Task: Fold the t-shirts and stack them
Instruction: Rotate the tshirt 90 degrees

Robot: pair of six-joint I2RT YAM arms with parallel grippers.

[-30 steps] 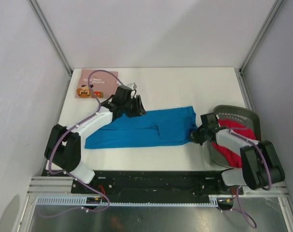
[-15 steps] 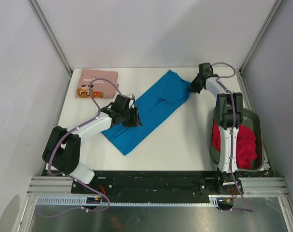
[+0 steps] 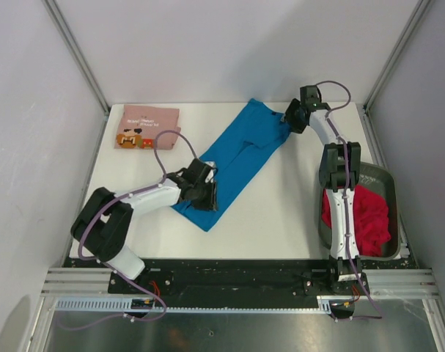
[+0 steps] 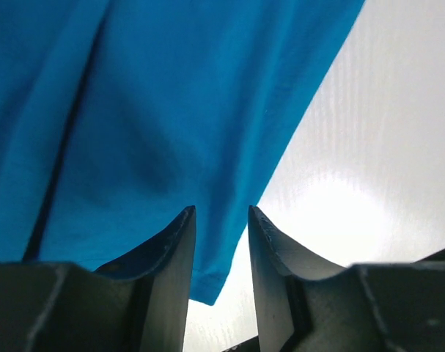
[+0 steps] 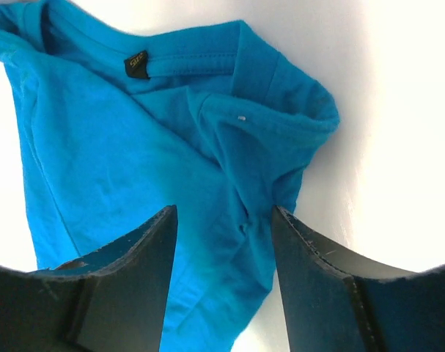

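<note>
The bright blue t-shirt (image 3: 237, 158) lies in a diagonal strip from the table's back centre toward the front left. My left gripper (image 3: 210, 195) sits low over the near corner of the blue t-shirt (image 4: 171, 95). Its fingers are a little apart, the hem corner lies between them, and bare table shows in the gap. My right gripper (image 3: 290, 117) stands open over the bunched collar end of the blue t-shirt (image 5: 134, 147), gripping nothing. The pink printed t-shirt (image 3: 146, 127) lies folded at the back left. The red t-shirt (image 3: 363, 214) is crumpled in the basket.
The dark grey basket (image 3: 385, 178) stands at the table's right edge beside the right arm. White walls and metal frame posts close in the table on three sides. The left arm's cable loops near the pink shirt.
The right arm swung the shirt's collar end from beside the basket to the back of the table, then opened. The left gripper slid nearer, down to the shirt's lower corner.
</note>
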